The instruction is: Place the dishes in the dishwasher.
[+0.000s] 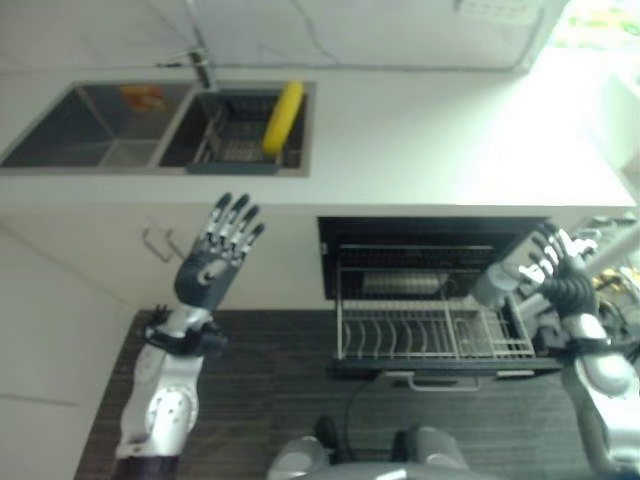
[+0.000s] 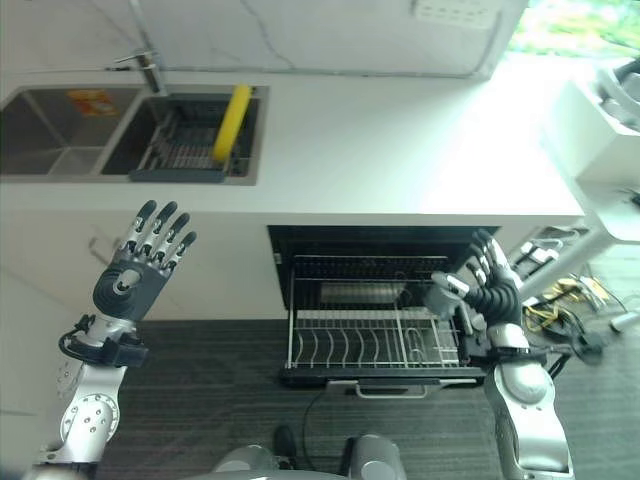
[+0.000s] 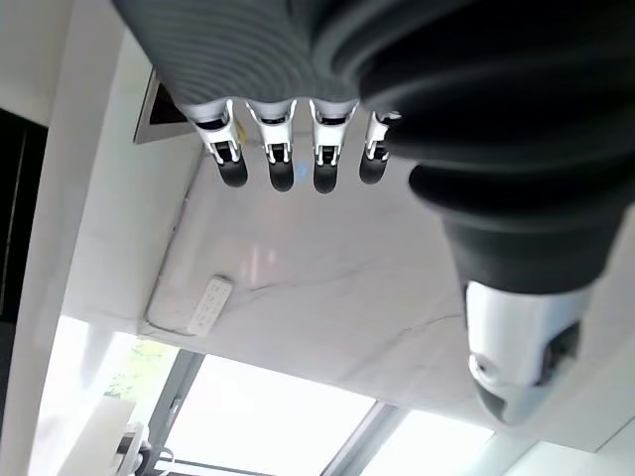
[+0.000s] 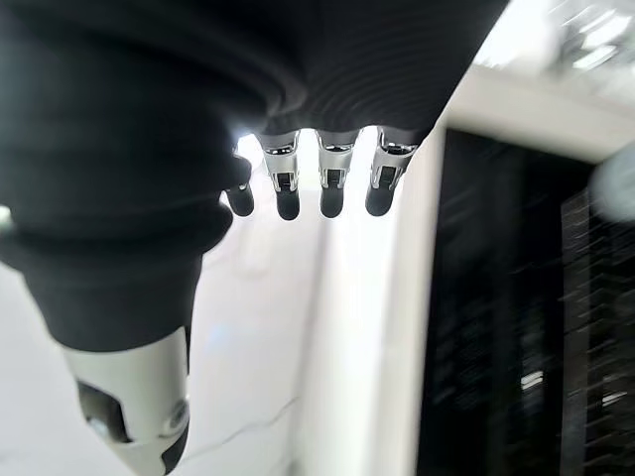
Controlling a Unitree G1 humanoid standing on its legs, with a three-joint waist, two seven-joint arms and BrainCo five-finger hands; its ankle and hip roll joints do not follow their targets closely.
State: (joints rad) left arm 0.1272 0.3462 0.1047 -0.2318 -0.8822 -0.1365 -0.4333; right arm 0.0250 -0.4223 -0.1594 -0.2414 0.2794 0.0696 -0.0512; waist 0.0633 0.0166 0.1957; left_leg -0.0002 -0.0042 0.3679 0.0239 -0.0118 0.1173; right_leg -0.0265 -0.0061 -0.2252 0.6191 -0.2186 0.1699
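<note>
At the upper left of the frame a double sink (image 2: 60,135) is set into the white counter (image 2: 400,150); its right basin holds a dark rack (image 2: 185,150) with a yellow dish (image 2: 232,122) standing on edge in it. Below, at lower left, the left hand (image 2: 135,275) is raised before the cabinet, fingers spread and empty. At centre the dishwasher (image 2: 375,300) is open, its wire rack (image 2: 370,335) pulled out. At the rack's right edge the right hand (image 2: 490,285) hangs with straight fingers, holding nothing.
</note>
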